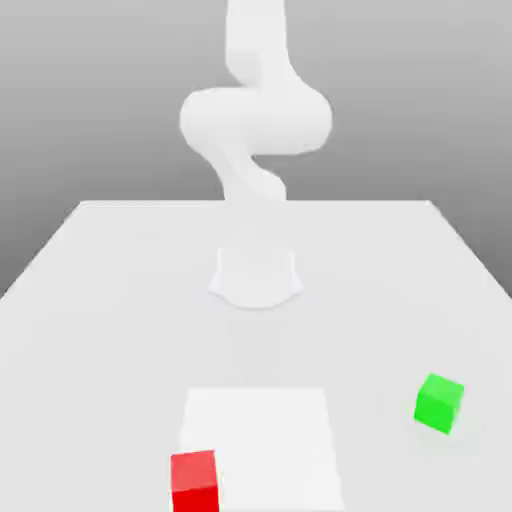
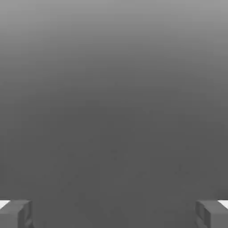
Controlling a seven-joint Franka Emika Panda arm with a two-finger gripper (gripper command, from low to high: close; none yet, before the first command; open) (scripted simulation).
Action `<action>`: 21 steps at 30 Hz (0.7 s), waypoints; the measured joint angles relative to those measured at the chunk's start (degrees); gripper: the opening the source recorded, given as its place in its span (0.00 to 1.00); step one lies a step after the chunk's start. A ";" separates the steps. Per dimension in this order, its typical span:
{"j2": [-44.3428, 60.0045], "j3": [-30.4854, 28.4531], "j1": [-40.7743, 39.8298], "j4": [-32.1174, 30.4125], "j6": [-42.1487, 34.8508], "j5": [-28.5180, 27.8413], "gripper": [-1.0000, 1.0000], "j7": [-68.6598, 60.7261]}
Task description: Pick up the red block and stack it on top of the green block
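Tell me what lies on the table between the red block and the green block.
In the exterior view, only a flat white square patch on the table lies between the red block and the green block; beyond it, the stretch is bare.

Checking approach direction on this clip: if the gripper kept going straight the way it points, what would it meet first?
Probably nothing: between the spread gripper fingers the hand view holds plain grey background, so the way looks free, though depth is unclear.

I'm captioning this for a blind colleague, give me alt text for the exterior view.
A red block and a green block sit apart on a white table, red toward the view's left. A white robot arm rises behind them.
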 joint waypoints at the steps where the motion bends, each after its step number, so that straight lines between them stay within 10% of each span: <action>1: 2.26 -0.65 0.40 -0.27 0.78 0.28 0.50 -0.89; 21: 43.91 -7.43 2.10 -5.23 15.13 5.68 0.50 -17.27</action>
